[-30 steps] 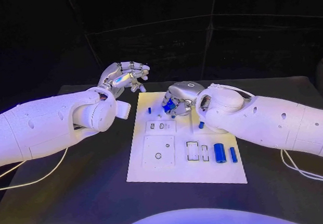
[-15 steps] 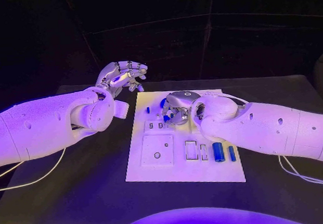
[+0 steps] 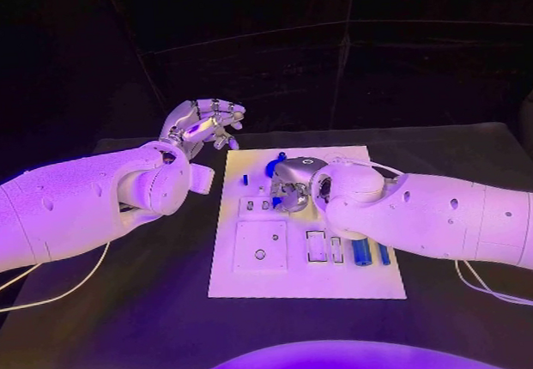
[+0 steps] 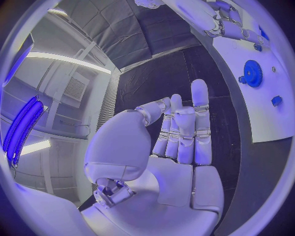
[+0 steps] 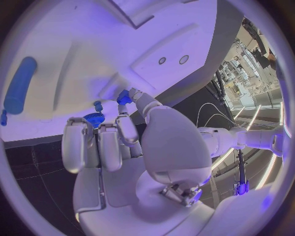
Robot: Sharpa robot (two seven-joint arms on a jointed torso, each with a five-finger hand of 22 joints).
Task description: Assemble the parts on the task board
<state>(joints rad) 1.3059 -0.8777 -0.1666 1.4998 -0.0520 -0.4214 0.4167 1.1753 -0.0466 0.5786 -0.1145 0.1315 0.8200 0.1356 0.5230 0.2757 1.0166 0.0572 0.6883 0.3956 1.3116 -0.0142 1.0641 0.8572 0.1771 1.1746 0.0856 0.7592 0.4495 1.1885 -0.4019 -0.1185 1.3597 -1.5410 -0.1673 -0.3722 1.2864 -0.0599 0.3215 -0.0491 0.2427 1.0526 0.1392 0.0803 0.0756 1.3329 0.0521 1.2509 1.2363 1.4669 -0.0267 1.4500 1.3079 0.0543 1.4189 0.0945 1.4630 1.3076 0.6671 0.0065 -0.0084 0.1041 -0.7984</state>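
Right wrist view: the right hand [image 5: 117, 147] hangs over the far half of the board [image 5: 123, 54], fingers curled in side by side, with a small blue part [image 5: 123, 97] pinched between the thumb tip and a fingertip [image 5: 126, 129]. A toothed blue gear [image 5: 94, 118] sits just beyond the fingers; whether any finger touches it cannot be told. In the head view this hand [image 3: 294, 182] sits above the small slots near the board's far end.

Risk: the pinch is made at the very tips, so the part could twist or slip out if it meets a slot edge at a tilt. The curled fingers are close to the gear and could knock it as the hand lowers. The hand also hides its target from the head view, so misalignment would be hard to notice.

Left hand [image 3: 202, 123]: held above the table [image 3: 129, 333] off the board's far left corner, fingers loosely curled and close together, holding nothing; the left wrist view shows its palm [image 4: 175, 162] empty.

Recesses: the board [image 3: 302, 287] carries several cut-outs. A blue cylinder [image 3: 361, 251] and a thinner blue pin [image 3: 384, 253] lie by its right edge. The rectangular slots [image 3: 318, 244] beside them look unfilled, as does the round hole [image 3: 260, 255] in the square plate.
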